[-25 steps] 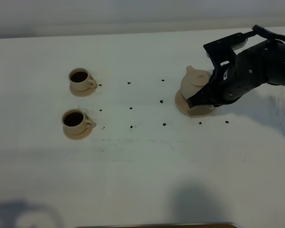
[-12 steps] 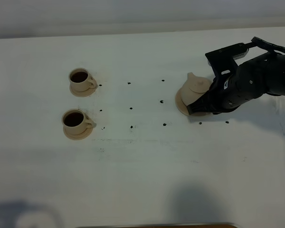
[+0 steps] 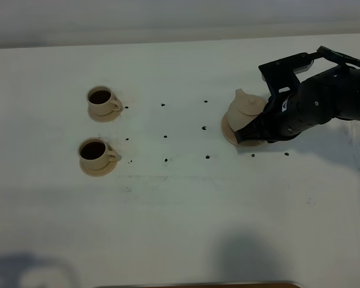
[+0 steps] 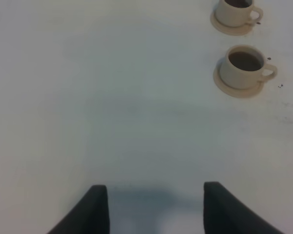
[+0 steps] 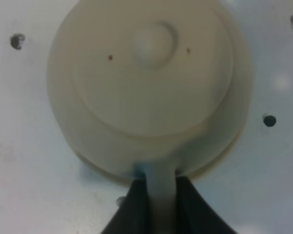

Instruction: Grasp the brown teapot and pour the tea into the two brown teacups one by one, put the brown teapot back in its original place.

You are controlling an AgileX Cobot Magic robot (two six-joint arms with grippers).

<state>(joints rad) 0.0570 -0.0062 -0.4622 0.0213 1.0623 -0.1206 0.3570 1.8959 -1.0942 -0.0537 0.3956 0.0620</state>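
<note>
The right claw [image 5: 159, 195] pinches the loop handle of the brown teapot [image 3: 245, 109] — the pot sits on its wide saucer [image 3: 228, 129] on the table [image 3: 180, 204], directly ahead of the claw, upright, spout aimed away toward the far left.

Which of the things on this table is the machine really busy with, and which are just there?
Part of the job:
- brown teapot, its handle pinched by the right gripper
- its saucer
- two teacups with dark tea in them

Just there:
- small dark marks on the white table
- left gripper, holding nothing
</note>
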